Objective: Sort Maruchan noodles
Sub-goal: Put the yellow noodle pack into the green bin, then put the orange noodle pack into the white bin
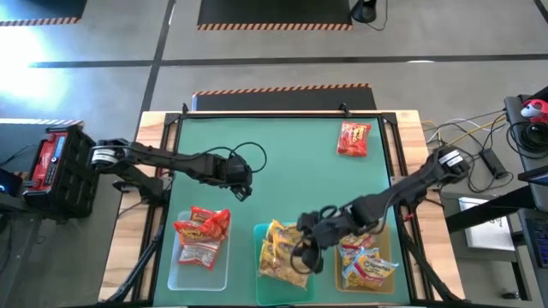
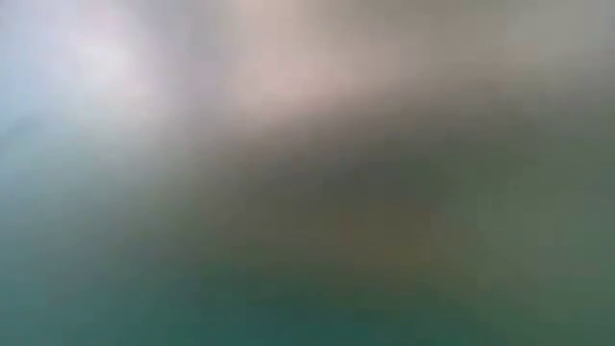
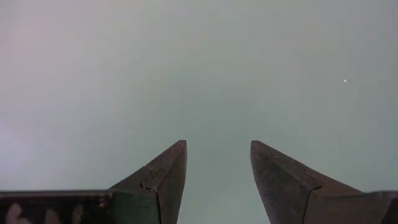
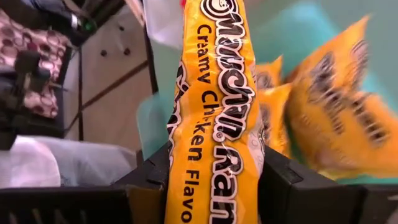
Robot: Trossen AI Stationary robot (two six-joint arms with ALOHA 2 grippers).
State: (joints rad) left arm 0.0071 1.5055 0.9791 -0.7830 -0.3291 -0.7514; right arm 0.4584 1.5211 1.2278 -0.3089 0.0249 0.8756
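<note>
The low view is a full blur of grey, pink and green; nothing in it can be made out. In the high view, the right pincer [image 1: 306, 250] covers part of the yellow packets in the teal tray [image 1: 260, 233]. The trays sit just above the picture's lower edge. In the right wrist view, a yellow packet [image 4: 214, 124] is cut off at both ends, and the packets behind it [image 4: 336, 118] are smeared.

Green table mat [image 1: 282, 162], clear tray [image 1: 175, 272], teal tray [image 1: 259, 231], amber tray [image 1: 390, 248], red-black case [image 1: 56, 158], cables [image 1: 479, 137]
</note>
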